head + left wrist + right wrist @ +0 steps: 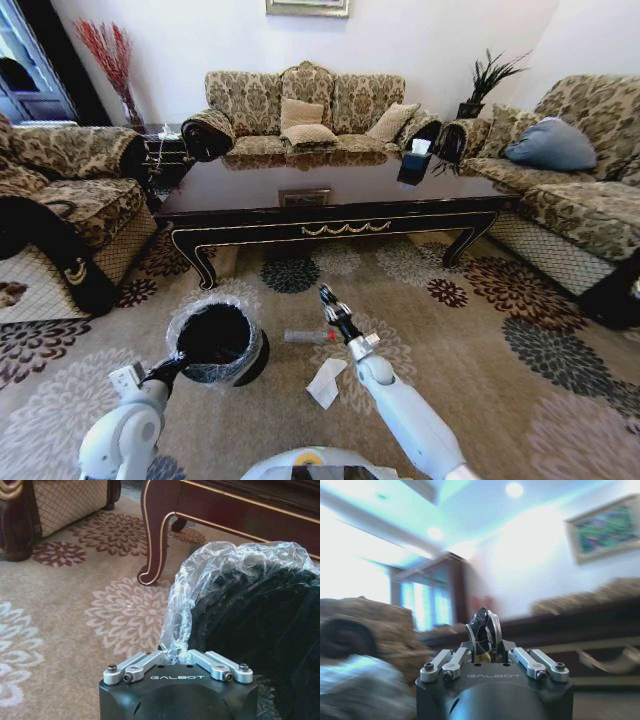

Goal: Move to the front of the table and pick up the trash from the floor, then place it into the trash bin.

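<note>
Trash (481, 625) pinched in right jaws.

The long low coffee table of dark glossy wood (330, 200) carries a gold scroll ornament along its front edge. The round black trash bin (214, 338) wears a crinkled, clear plastic liner that reads whitish. Beside it lies a slim grey tube with a red band (307, 336), and near that a white crumpled paper (325, 382). The beige carpet (480, 370) is patterned with large flowers in maroon, dark grey and pale cream. The sofas (305, 110) show a tan and olive damask. The right gripper (483, 630) pinches something dark, possibly black.
</note>
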